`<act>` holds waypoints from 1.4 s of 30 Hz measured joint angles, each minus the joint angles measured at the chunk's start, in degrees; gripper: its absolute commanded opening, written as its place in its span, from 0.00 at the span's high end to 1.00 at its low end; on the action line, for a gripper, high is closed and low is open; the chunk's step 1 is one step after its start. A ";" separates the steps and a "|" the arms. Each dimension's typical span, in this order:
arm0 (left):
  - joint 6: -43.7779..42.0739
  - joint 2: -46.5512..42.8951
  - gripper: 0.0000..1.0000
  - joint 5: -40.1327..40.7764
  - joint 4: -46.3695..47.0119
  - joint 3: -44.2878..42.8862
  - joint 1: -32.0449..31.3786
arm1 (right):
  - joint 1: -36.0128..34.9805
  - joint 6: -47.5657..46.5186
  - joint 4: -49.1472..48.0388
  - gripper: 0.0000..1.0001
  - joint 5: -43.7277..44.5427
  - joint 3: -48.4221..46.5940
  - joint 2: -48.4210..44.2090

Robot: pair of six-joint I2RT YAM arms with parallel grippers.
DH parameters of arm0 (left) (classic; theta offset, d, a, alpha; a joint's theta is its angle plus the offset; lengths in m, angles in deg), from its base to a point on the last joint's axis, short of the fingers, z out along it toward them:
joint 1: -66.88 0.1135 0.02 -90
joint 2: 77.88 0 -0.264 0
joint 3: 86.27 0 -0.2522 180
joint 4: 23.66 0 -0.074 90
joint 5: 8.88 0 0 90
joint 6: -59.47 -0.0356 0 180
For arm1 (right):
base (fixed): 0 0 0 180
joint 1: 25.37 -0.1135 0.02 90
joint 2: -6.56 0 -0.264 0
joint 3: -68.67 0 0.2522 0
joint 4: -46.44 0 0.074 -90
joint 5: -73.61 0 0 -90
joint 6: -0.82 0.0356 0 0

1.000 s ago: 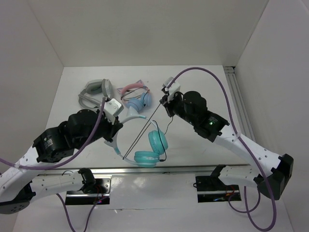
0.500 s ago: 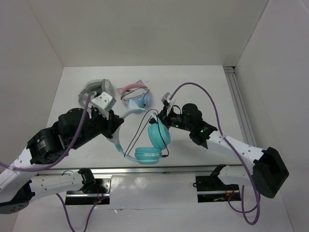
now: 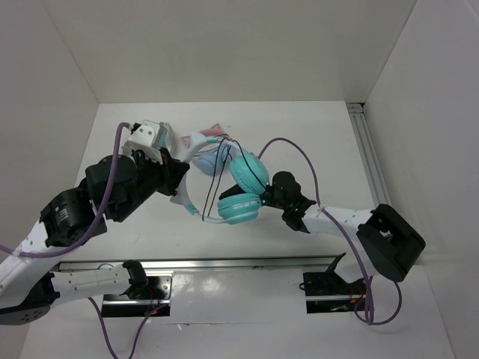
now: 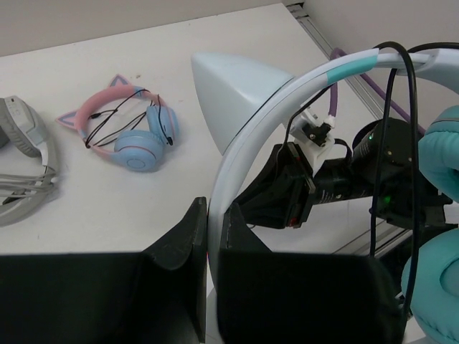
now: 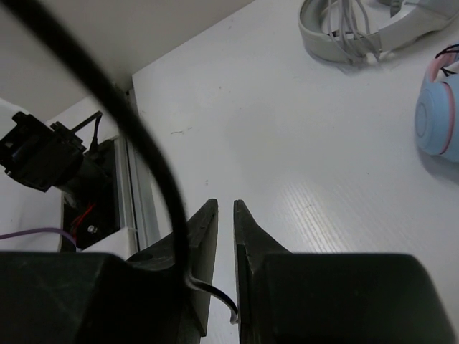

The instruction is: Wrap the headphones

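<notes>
Gripping left fingers (image 4: pixel 212 215): closed flat on the pale headband (image 4: pixel 218 186) of the headphones (image 3: pixel 239 209), just under the cat ear (image 4: pixel 237 82). In the top view they are at about 9 o'clock of the teal cups (image 3: pixel 249 173).
Right fingers (image 5: pixel 224 209): almost closed, with only a thin slit between them. The black cable (image 5: pixel 147 143) runs down into this slit, but it is not pinched there. In the top view this hand is very close to the lower cup, at about 2 o'clock.
Headphones: near the middle of the desk (image 3: pixel 314 142). They seem lifted from it, carried by the left fingers, with one cup at 12 o'clock of the other.
Cable: two strands cross over the headband near the upper cup, and a loose loop hangs beside it.
Step in hand (my judgement): laying a turn of cable around the headband. The left side should hold the headband without twisting. The right side should lead the cable with light tension, not so hard that it slips from the slit.
Behind, at 11 to 12 o'clock: the pink-band headphones (image 4: pixel 133 136) and the grey-white headphones (image 4: pixel 21 154), both lying on the desk.
Hard to make out: the cable's plug end, the number of turns, and the right fingertips in the top view.
</notes>
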 measured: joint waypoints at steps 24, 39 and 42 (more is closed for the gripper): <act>4.13 0.55 1.00 6.47 -2.84 -2.19 0.00 | -5.46 1.64 -8.02 0.75 7.80 3.10 9.57; 4.26 -1.31 1.00 5.35 -2.91 -2.19 0.00 | -5.49 1.33 -9.70 0.60 13.90 -4.48 17.31; 4.26 -1.33 1.00 5.33 -2.91 -2.19 0.00 | -5.51 1.27 -10.34 0.58 14.88 -4.76 17.31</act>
